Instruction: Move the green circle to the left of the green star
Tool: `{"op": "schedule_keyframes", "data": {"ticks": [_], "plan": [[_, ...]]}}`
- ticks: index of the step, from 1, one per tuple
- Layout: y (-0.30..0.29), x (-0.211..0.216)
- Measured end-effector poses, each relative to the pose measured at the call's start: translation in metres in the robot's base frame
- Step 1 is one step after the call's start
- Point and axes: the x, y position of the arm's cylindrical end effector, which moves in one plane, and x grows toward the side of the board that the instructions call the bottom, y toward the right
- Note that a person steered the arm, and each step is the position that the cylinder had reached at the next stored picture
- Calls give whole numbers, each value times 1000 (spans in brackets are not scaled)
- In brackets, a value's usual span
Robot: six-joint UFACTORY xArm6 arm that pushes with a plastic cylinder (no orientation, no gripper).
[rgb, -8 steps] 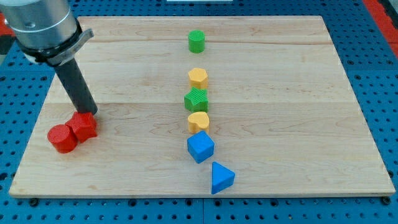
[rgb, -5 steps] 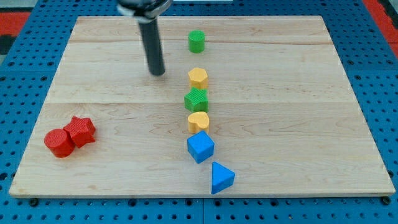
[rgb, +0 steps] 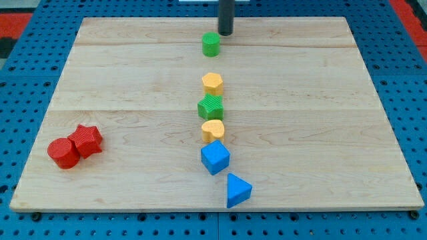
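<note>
The green circle (rgb: 211, 44) stands near the view's top, in the middle of the wooden board (rgb: 120, 87). The green star (rgb: 211, 107) lies lower down in the same column, between two yellow blocks. My tip (rgb: 225, 33) rests just above and slightly right of the green circle, close to it; I cannot tell whether it touches.
A yellow hexagon (rgb: 213, 83) sits just above the green star and a yellow heart (rgb: 213, 130) just below it. Below those lie a blue cube (rgb: 215, 158) and a blue triangle (rgb: 237, 190). A red circle (rgb: 64, 153) and red star (rgb: 87, 140) sit at the left.
My tip has swept from the red blocks at the left, across the board's upper middle, to just above the green circle. The red pair shifted slightly at first; other blocks stayed put.
</note>
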Motion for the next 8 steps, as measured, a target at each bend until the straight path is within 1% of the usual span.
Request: {"op": "schedule_keyframes", "data": {"ticks": [1,2,4,5,6,7,8], "plan": [[-19,28],[-13,54],[-46,121],[-47,152],[-28,170],[-30,187],[-66,210]]}}
